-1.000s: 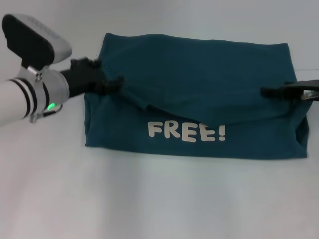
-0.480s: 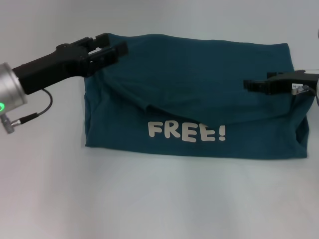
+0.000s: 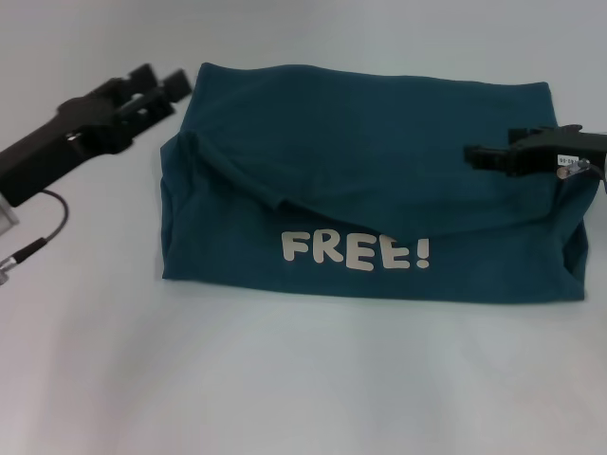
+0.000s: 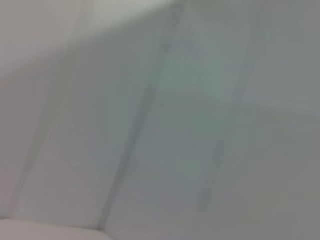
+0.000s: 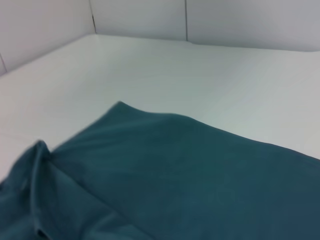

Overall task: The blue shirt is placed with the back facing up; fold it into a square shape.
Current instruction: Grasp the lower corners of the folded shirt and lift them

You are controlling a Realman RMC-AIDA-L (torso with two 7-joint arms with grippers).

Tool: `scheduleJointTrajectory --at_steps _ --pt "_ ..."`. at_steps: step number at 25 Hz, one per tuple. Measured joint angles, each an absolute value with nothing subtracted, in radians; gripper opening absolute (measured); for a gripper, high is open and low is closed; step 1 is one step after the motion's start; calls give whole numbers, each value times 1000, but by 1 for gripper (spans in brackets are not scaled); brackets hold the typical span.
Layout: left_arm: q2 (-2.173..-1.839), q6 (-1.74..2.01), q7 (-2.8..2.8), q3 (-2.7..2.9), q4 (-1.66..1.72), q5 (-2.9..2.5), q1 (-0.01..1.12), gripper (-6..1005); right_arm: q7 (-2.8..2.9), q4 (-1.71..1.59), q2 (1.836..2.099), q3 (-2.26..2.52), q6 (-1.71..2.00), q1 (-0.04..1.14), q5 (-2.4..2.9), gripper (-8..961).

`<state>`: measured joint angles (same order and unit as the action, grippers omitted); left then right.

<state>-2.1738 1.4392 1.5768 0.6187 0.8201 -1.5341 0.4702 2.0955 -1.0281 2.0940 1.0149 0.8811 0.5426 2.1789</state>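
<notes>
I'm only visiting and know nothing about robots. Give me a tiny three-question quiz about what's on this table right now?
1. True or false: the white word on the blue shirt reads FREE!.
2. Which gripper hangs over the shirt: A the left gripper, B the right gripper?
3. Fill in: the left gripper is just off the shirt's far ____ corner.

Key: 1 true. 2 B. 3 left.

The blue shirt [image 3: 370, 180] lies flat and folded into a wide rectangle, white "FREE!" lettering toward its 6 o'clock edge. A folded-over layer ends in a wrinkled diagonal edge above the letters; fabric bunches at 9 o'clock.
</notes>
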Motion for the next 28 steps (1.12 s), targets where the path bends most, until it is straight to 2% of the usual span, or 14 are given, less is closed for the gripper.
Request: scheduleJointTrajectory --at_steps 6,11,16,20,24,28 --pt "-2175 1372 1509 599 793 -1511 453 717 2098 -1000 2098 1021 900 498 2011 799" --pt "-2173 1341 1452 622 774 -1549 453 647 2098 -977 2098 1025 941 459 1886 797" --pt "-2151 1343 1625 639 951 -1904 472 578 2098 -960 2101 1063 959 443 1817 795" --pt "-2129 1392 1710 651 1077 -2161 510 588 2099 -928 2102 1126 906 446 1786 794" --pt "-2113 1390 1711 678 1071 -2331 572 589 2100 -915 2102 1201 858 454 1763 794" --pt "-2113 1318 1702 750 1000 -2404 607 590 2100 -919 2100 1228 846 457 1758 794"
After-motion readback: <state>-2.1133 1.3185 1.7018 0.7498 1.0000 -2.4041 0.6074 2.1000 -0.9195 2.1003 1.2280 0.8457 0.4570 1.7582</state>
